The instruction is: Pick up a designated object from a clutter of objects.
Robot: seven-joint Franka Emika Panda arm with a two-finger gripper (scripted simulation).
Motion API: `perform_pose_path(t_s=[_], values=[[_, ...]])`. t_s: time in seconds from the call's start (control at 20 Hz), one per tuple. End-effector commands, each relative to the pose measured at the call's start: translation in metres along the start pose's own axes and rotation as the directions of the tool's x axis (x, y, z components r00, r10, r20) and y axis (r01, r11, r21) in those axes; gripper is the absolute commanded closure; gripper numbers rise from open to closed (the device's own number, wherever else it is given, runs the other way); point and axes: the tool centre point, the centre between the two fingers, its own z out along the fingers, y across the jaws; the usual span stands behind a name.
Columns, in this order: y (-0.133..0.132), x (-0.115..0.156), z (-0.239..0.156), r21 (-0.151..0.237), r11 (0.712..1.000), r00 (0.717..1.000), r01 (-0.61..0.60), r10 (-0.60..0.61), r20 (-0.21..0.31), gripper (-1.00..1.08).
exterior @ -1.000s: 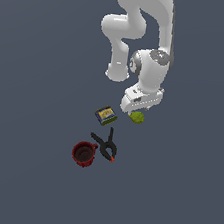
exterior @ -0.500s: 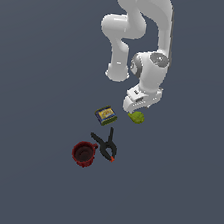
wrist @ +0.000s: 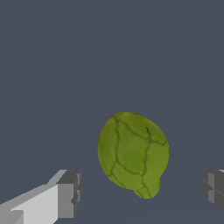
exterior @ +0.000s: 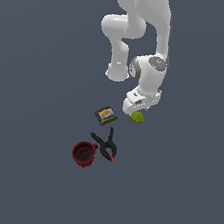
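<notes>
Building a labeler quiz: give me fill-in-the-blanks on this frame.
1. The claw stands ____, one finger on either side of the yellow-green lump.
2. The spring clamp has ____ tips.
3. The clamp lies between the yellow-labelled box and the red ____.

Missing: open; orange; mug

matt, crack-veined yellow-green lump [wrist: 133, 153]
</notes>
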Motion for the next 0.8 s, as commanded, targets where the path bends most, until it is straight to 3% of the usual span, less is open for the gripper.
perform_pose_path(t_s=[0.0,0.55,0.6,0.75], values=[[0.000,-0.001,0.010,0.000,1.000,1.000,0.001,-0.001,0.000,-0.92],[0.000,-0.001,0.035,0.000,1.000,1.000,0.002,-0.002,0.000,-0.92],[0.000,-0.001,0.035,0.000,1.000,1.000,0.002,-0.002,0.000,1.08],[0.000,-0.001,0.035,0.000,1.000,1.000,0.002,-0.002,0.000,1.08]])
